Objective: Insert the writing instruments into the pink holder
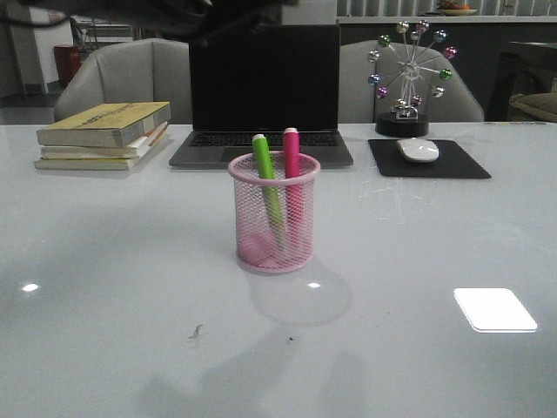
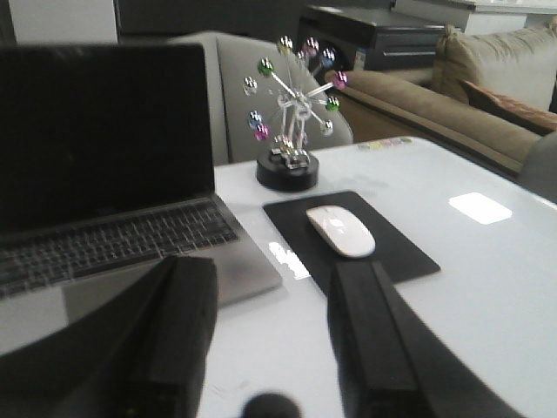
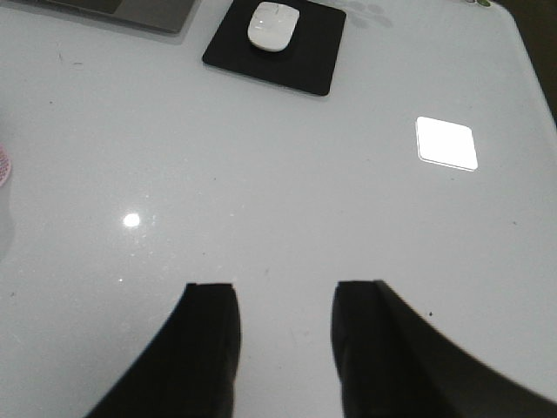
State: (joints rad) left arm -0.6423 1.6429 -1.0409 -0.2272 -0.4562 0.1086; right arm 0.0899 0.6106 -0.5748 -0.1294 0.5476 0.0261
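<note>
Markers both stand in the pink holder
My left claw and right claw gape empty; markers look light, stiff, slippery: I'd grip mid-barrel

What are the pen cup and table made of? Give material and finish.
Pen cup: looks like painted pink wire mesh, since the markers show through its wall, with a solid rim. Table: glossy pale grey, perhaps glass or lacquer; it mirrors the ceiling lights.

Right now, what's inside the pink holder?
Inside the pink holder stand a green marker and a pink marker. Their lower ends show only dimly through the mesh.
</note>
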